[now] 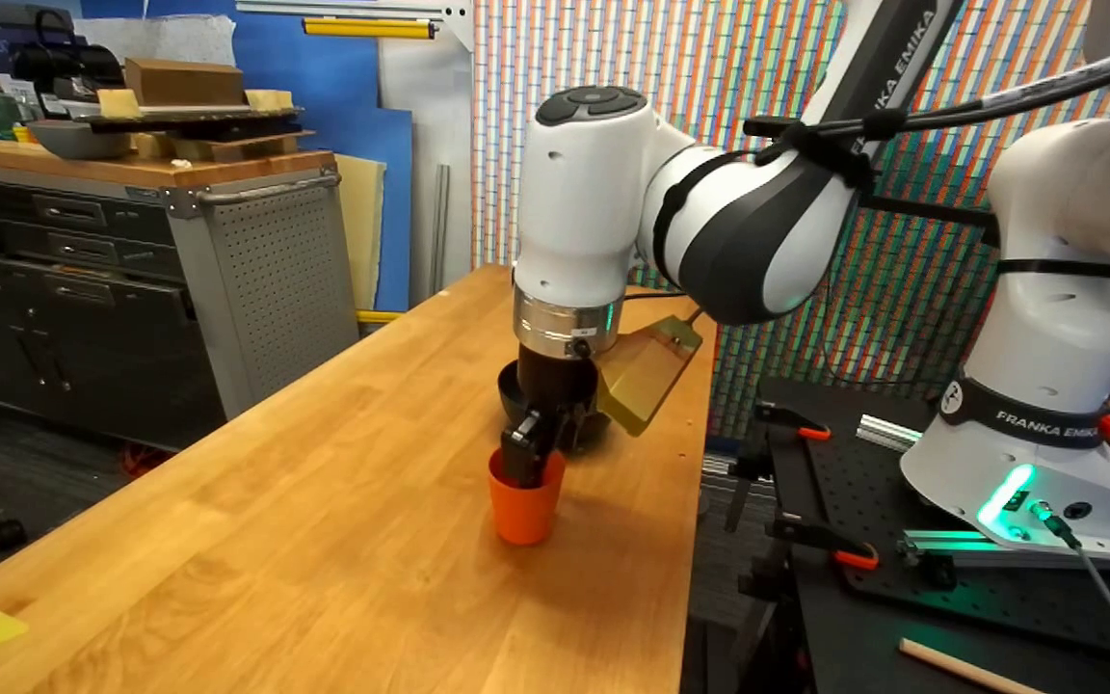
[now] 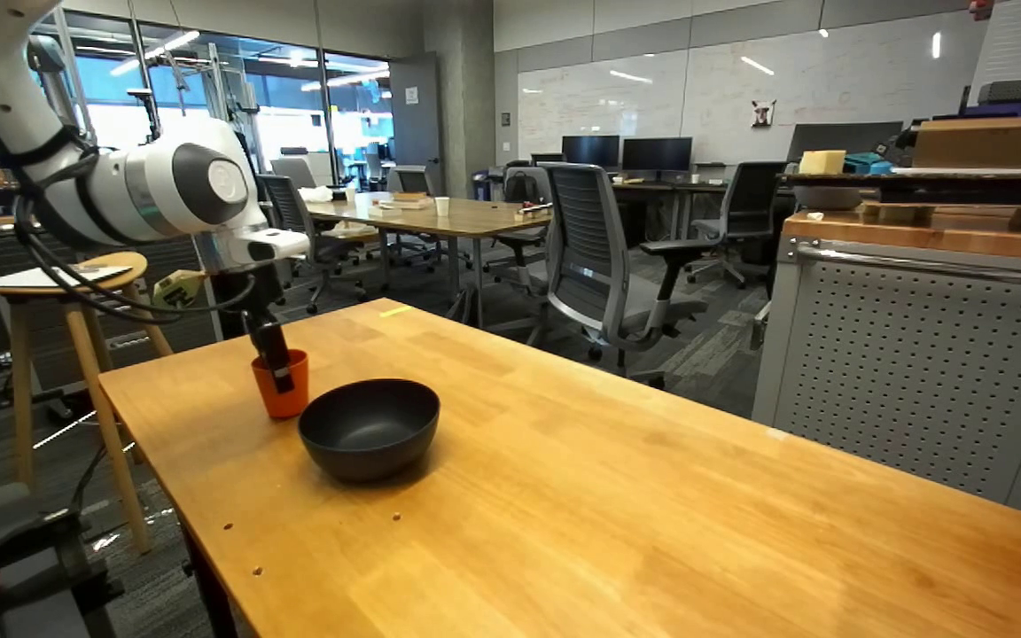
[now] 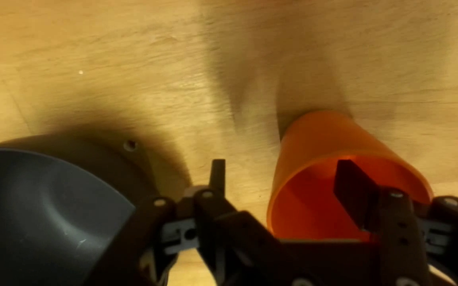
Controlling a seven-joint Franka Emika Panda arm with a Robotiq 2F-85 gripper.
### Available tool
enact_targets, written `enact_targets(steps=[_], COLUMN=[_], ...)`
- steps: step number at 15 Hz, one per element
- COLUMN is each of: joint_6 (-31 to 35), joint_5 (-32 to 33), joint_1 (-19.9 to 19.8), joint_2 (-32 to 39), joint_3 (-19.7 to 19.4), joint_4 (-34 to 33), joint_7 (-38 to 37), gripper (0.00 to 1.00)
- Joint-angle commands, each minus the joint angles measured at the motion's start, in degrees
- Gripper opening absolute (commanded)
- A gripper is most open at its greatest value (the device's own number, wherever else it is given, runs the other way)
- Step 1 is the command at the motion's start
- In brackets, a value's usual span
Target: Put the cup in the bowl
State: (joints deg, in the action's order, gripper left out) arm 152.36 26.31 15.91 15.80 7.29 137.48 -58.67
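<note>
Table (image 2: pixel 652 496): 1 orange cup (image 1: pixel 525 511), 1 bowl (image 2: pixel 368 459)

I count one orange cup (image 1: pixel 525 511), one black bowl (image 2: pixel 369 439), one gripper (image 3: pixel 283 178) with two fingers (image 3: pixel 354 194) and one wooden stool (image 2: pixel 132 266).

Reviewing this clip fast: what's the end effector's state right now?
End effector: open, one finger inside the orange cup, the other outside it; not clamped on anything.
</note>
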Motion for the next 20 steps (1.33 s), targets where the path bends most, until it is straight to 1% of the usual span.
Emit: enact_targets(steps=[1, 4, 5, 6, 7, 9, 10, 11, 12, 13, 16, 18, 20], joint_6=[1.0, 0.8, 0.5, 0.6, 0.3, -0.5, -1.1, -1.7, -2.7, -3.3, -6.4, -8.1, -9.8], joint_5=[0.8, 0.5, 0.3, 0.3, 0.2, -1.1, -1.7, -1.9, -1.7, -1.0, 2.0, 5.7, 9.7], joint_1=[3.0, 4.1, 4.3, 4.5, 4.6, 4.1, 3.9, 3.9, 3.9, 3.9, 2.7, 0.7, -2.5], joint_2=[3.1, 4.1, 4.0, 4.0, 3.7, 1.7, 0.4, -1.0, -2.9, -4.5, -10.4, -14.1, -16.6], joint_3=[-3.4, -4.9, -5.2, -5.5, -5.8, -5.4, -5.1, -5.0, -5.1, -5.3, -6.3, -7.2, -7.6], joint_4=[-2.8, -3.6, -3.6, -3.5, -3.4, -2.8, -2.5, -2.1, -1.9, -1.8, -1.5, -1.1, -0.9], joint_7=[-1.4, -1.2, -1.0, -1.1, -0.9, 0.2, 0.4, 0.6, 0.6, 0.0, -2.1, -5.2, -9.6], gripper=[0.42, 0.19, 0.11, 0.04, 0.01, 0.0, 0.03, 0.03, 0.0, 0.03, 0.03, 0.03, 0.03])
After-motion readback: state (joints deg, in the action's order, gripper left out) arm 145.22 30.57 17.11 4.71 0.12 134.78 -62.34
